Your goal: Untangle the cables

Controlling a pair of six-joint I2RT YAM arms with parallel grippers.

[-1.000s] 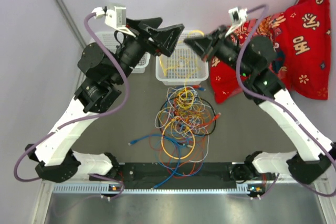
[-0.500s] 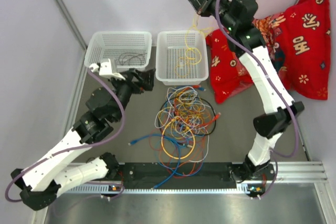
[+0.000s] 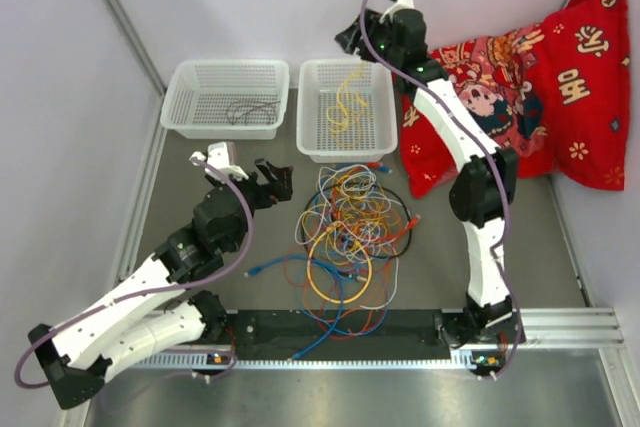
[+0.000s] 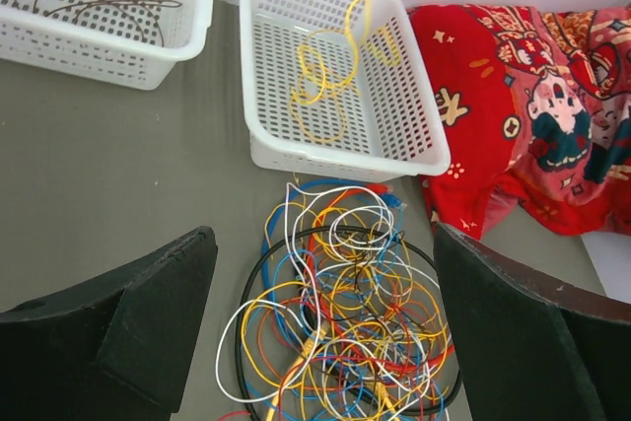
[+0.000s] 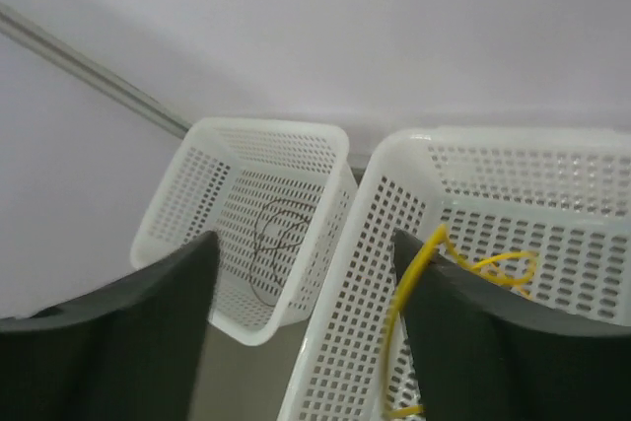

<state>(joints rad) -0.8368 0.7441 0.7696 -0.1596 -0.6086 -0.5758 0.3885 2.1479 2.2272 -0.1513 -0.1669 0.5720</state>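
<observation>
Tangled heap of thin multicoloured looped cables (image 3: 345, 222) centre-frame; two white perforated plastic baskets (image 3: 228, 65); left pincer (image 4: 323, 239) wide, empty; right pincer (image 5: 306, 244) part-open, yellow cable (image 5: 394, 315) beside one finger.

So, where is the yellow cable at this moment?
In the top view, the yellow cable lies mostly in the right-hand white basket, between the left basket and the red cushion, just under the right claw.
</observation>
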